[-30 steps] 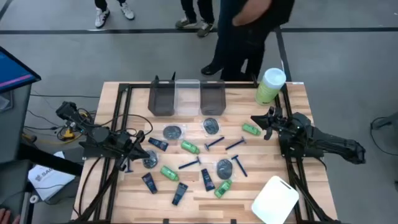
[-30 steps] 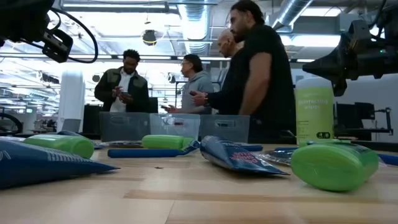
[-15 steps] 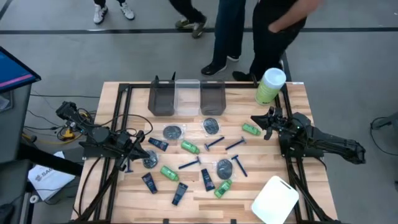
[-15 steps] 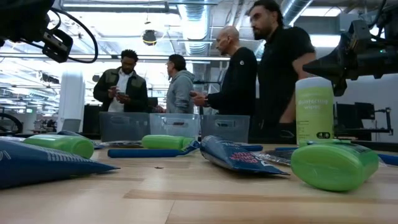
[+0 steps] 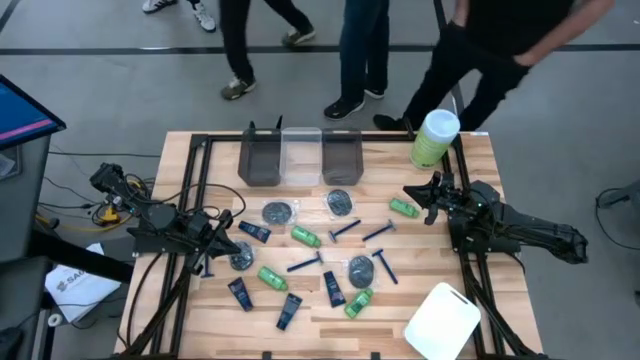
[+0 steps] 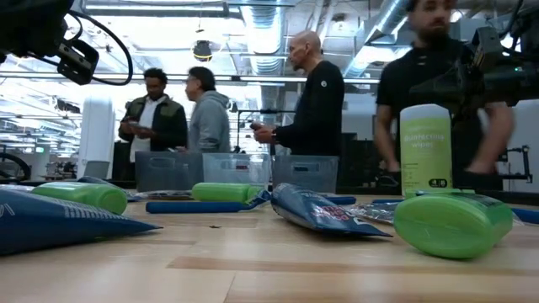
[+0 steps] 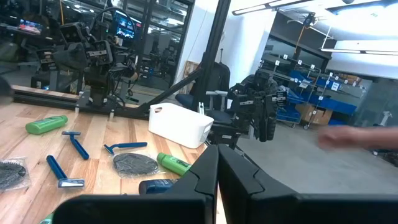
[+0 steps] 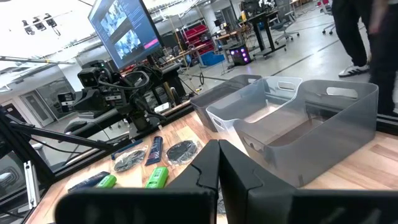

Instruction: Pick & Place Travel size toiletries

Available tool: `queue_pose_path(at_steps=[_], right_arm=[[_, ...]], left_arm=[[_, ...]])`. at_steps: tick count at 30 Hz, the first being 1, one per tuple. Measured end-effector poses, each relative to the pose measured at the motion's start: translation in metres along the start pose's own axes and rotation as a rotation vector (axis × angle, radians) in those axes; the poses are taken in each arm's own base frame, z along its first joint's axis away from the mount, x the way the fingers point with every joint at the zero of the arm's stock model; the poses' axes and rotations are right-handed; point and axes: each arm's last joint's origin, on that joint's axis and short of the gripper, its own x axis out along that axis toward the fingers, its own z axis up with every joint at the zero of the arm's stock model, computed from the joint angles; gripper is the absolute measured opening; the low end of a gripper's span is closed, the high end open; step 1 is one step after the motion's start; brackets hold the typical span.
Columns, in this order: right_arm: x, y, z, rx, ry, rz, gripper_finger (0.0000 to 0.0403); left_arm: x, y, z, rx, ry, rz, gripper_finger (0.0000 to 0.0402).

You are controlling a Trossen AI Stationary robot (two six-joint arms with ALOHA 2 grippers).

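The toiletries lie loose on the middle of the table: green mini bottles (image 5: 306,236) (image 5: 403,208), navy tubes (image 5: 253,232) (image 5: 289,310), blue razors (image 5: 345,229) (image 5: 384,265) and round dark packets (image 5: 277,212) (image 5: 360,268). My left gripper (image 5: 222,228) hangs shut above the table's left part, beside a navy tube and a packet (image 5: 241,257). My right gripper (image 5: 418,194) hangs shut above the right part, just beyond a green bottle. Both wrist views show the fingers (image 7: 217,171) (image 8: 217,168) together with nothing between them.
Three bins (image 5: 301,155), two grey and one clear, stand in a row at the far edge. A tall green canister with a white lid (image 5: 434,138) stands at the far right corner. A white tray (image 5: 443,322) sits at the near right. Several people walk beyond the far edge.
Both arms and all the toiletries have kept still. Only the people beyond the table's far edge have walked on, moving in different directions.
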Motion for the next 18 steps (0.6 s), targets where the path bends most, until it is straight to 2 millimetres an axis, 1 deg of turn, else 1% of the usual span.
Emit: queue_pose_path(at_steps=[14, 16, 18], right_arm=[[0.0, 0.0, 0.0, 0.001, 0.0, 0.0, 0.0], [0.0, 0.0005, 0.0005, 0.082, -0.006, 0.005, 0.0], [-0.0001, 0.002, 0.0034, 0.228, -0.035, 0.024, 0.0]], left_arm=[[0.0, 0.0, 0.0, 0.0, 0.0, 0.0, 0.0002], [0.0, 0.0, -0.0001, 0.0, 0.001, 0.0, 0.0002], [0.0, 0.0, 0.0001, 0.0, 0.0, 0.0, 0.0002]])
